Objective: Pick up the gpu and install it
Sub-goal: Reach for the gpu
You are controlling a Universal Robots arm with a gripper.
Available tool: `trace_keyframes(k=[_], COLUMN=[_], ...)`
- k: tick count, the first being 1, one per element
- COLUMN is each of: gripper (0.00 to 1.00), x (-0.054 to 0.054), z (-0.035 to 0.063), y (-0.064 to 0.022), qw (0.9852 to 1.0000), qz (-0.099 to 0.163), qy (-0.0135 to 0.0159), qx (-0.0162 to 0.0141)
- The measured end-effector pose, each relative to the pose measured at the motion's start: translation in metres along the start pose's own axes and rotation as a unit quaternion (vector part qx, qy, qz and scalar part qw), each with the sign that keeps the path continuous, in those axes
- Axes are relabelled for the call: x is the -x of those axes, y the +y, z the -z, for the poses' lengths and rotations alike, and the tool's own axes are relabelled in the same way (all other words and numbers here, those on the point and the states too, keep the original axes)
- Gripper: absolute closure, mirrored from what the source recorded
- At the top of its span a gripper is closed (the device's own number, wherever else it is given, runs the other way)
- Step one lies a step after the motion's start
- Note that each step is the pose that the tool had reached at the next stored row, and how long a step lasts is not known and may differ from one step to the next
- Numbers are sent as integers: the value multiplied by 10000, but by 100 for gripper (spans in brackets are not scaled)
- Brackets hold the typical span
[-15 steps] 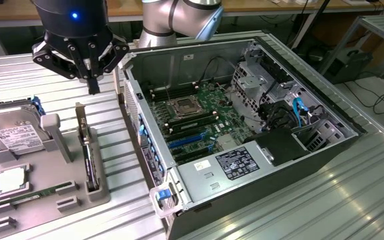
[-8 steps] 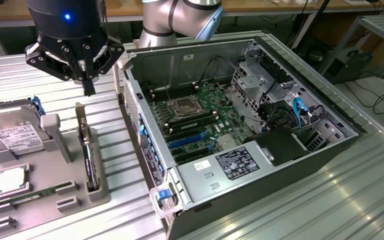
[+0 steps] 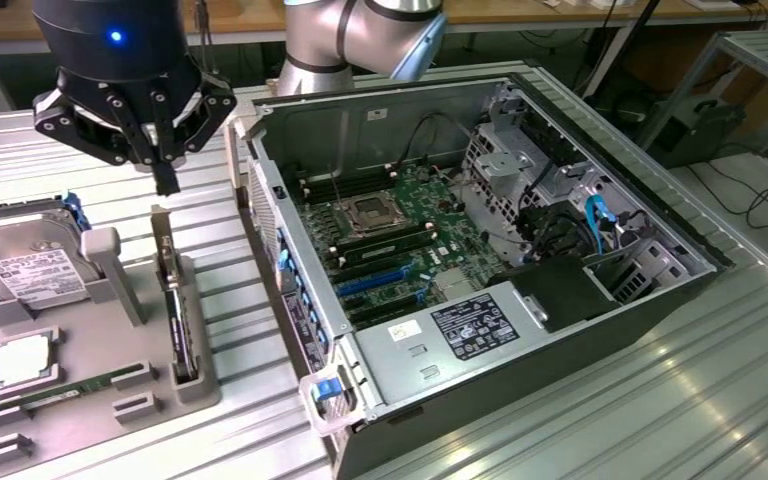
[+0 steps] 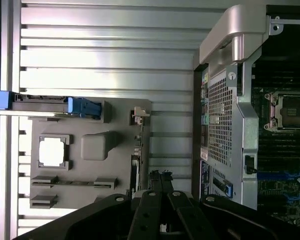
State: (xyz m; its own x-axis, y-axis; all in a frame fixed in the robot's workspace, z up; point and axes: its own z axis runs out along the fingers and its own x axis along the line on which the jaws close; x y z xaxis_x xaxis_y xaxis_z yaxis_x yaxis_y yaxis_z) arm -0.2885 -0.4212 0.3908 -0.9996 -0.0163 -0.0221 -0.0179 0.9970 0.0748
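At nine o'clock of the sheet-metal computer case (image 3: 344,125), the matte grey moulded holder (image 3: 124,350) held the thin, dark gpu (image 3: 175,300) standing on edge, and the gripper (image 3: 167,185), clenched on nothing above the card's twelve o'clock end, might have butted that narrow edge instead of straddling it

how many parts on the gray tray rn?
4, by the exterior view: hard drive at the far end of the tray, processor chip nearer, memory stick at the near end, gpu on edge along the side nearest the computer case. Others may be hidden.
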Motion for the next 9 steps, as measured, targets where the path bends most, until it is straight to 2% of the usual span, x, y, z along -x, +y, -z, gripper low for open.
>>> trace_keyframes(k=[9], gripper=[89], x=[-125], z=[3], y=[-22], qw=[10000], qz=[34], qy=[2], qx=[1])
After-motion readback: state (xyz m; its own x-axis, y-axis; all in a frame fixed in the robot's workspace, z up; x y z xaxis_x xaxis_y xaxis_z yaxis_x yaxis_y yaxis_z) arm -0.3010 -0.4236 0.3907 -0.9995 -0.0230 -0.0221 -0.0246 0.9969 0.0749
